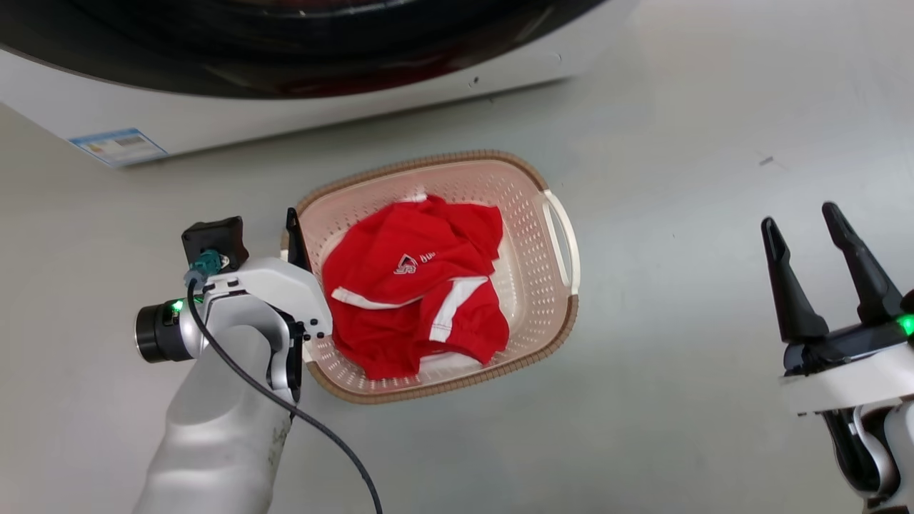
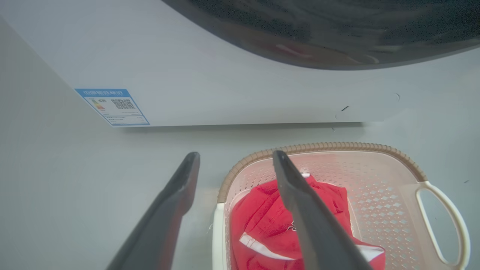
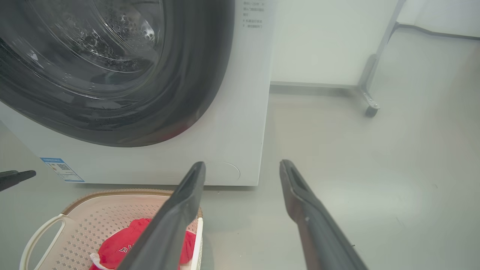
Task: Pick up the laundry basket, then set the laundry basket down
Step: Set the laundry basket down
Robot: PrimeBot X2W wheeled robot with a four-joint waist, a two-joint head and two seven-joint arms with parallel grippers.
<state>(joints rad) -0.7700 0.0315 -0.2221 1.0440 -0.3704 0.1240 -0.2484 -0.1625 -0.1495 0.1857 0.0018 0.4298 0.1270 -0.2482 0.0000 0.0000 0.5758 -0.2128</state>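
Pink-beige perforated plastic w/ brown woven-look rim: laundry basket (image 1: 532, 285) sits on the grey floor (image 1: 678, 214), ctr of head view. It's just below the white washing machine (image 1: 285, 107), which runs across the top of frame. Red shirt (image 1: 414, 285) w/ white stripes lies crumpled inside, covering most of the bottom. White loop handle (image 1: 564, 235) is on the basket's right side in that view.

On the left pincer (image 2: 235, 153), fingers are spread wide, holding nothing. In left wrist view one finger (image 2: 176, 202) is outside the basket over the floor. The other (image 2: 300, 202) is over the inside, above the shirt. Basket's near rim and a white handle strip lie btw them at bottom ctr. Contact w/ rim: can't tell. Head view has this arm at lower left, wrist right up against the basket's left edge.

Far right of head view, right pincer (image 1: 798, 215) is also wide open and empty, well apart from the basket, over floor. Blue label (image 1: 118, 146) on machine front, upper left.
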